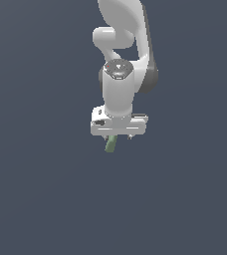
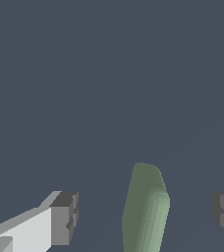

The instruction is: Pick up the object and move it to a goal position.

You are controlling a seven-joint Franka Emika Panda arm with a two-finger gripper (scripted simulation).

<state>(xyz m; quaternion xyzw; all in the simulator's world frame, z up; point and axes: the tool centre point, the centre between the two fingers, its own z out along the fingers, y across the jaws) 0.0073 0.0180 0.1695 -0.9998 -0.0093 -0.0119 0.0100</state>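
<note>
The object (image 1: 110, 145) is a small dull-green stick. In the exterior view it pokes out, tilted, just below the white hand of my arm. My gripper (image 1: 118, 135) is directly over it. In the wrist view the object (image 2: 144, 211) lies between my two grey fingertips (image 2: 65, 216), with a clear gap on each side. My gripper (image 2: 144, 214) is open and neither pad touches the stick. The stick's end nearest the hand is cut off by the frame edge.
A plain dark blue-grey surface (image 1: 46, 199) fills the rest of both views. No goal marker or other thing shows.
</note>
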